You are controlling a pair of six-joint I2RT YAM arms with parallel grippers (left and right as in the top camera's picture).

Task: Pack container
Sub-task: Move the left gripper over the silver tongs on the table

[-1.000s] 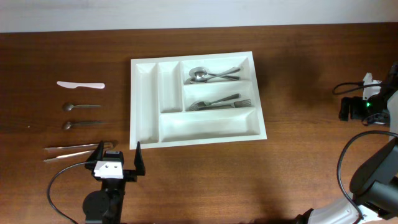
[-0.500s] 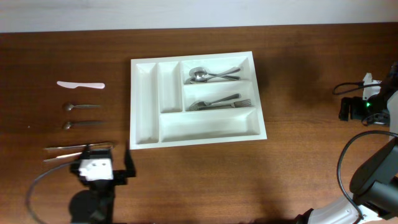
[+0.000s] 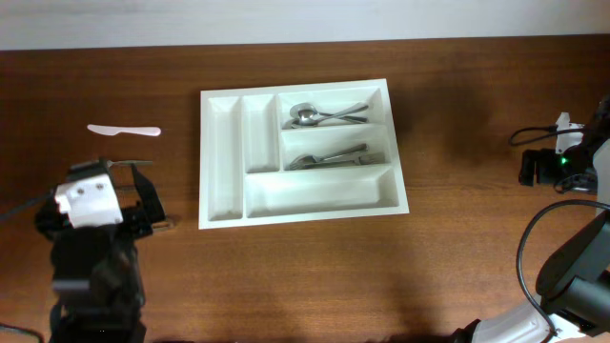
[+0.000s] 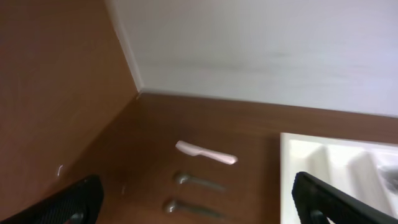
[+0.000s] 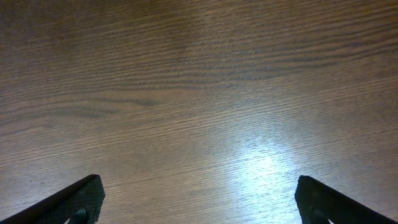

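The white cutlery tray [image 3: 221, 152] lies mid-table, with spoons [image 3: 322, 114] in its top crosswise compartment and forks [image 3: 338, 155] in the middle one. Its edge shows in the left wrist view [image 4: 292, 168]. My left gripper [image 3: 133, 183] is open and empty, raised over the loose cutlery left of the tray. The left wrist view shows two spoons [image 4: 198, 182] between its fingers [image 4: 202, 199] and a white plastic knife [image 4: 205, 152] beyond them. My right gripper [image 3: 538, 169] is open and empty over bare wood at the far right [image 5: 199, 199].
The white plastic knife [image 3: 124, 131] lies on the table far left of the tray. My left arm hides most of the other loose cutlery in the overhead view. A white wall [image 4: 261, 43] runs along the table's back edge. Cables [image 3: 534, 135] lie by the right arm.
My left arm has moved from the table's front edge to the left and away from it. It now partly covers the loose metal cutlery that showed before. The right arm has not moved.
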